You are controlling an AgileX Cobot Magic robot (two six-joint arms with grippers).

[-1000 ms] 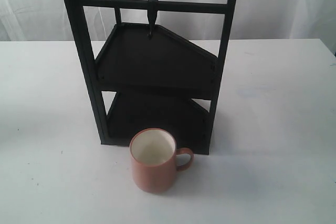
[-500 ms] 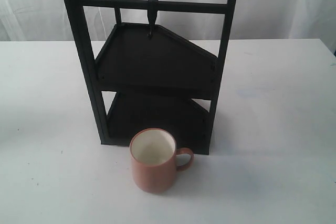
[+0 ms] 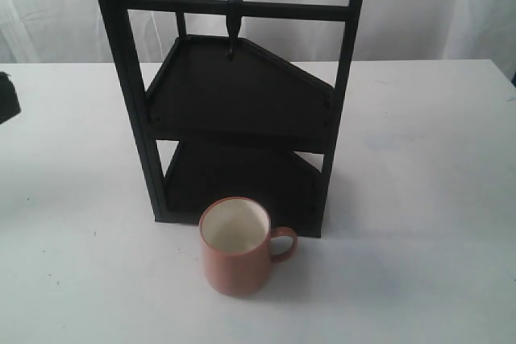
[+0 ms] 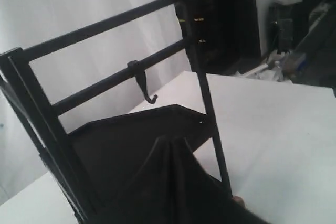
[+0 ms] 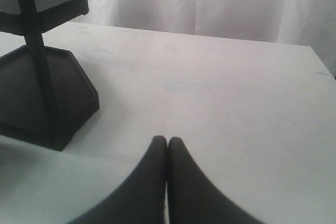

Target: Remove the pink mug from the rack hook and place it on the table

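The pink mug (image 3: 235, 259) stands upright on the white table (image 3: 419, 199), just in front of the black rack (image 3: 242, 102), with its handle pointing right. No gripper touches it. The rack hook (image 3: 234, 28) hangs bare from the crossbar, and the left wrist view shows the same hook (image 4: 144, 82) bare as well. My left gripper (image 4: 170, 141) is shut with nothing in it, off to the rack's side and facing it. My right gripper (image 5: 167, 141) is shut and empty, low over the table (image 5: 226, 87) to the right of the rack.
The rack's two angular shelves (image 3: 234, 90) hold nothing. A dark part of the left arm (image 3: 6, 96) shows at the left edge of the exterior view. White curtain hangs behind the table. The rack's base (image 5: 42, 93) lies to one side of my right gripper.
A dark part of the left arm has come into the exterior view at its left edge. The mug and the rack have not moved.
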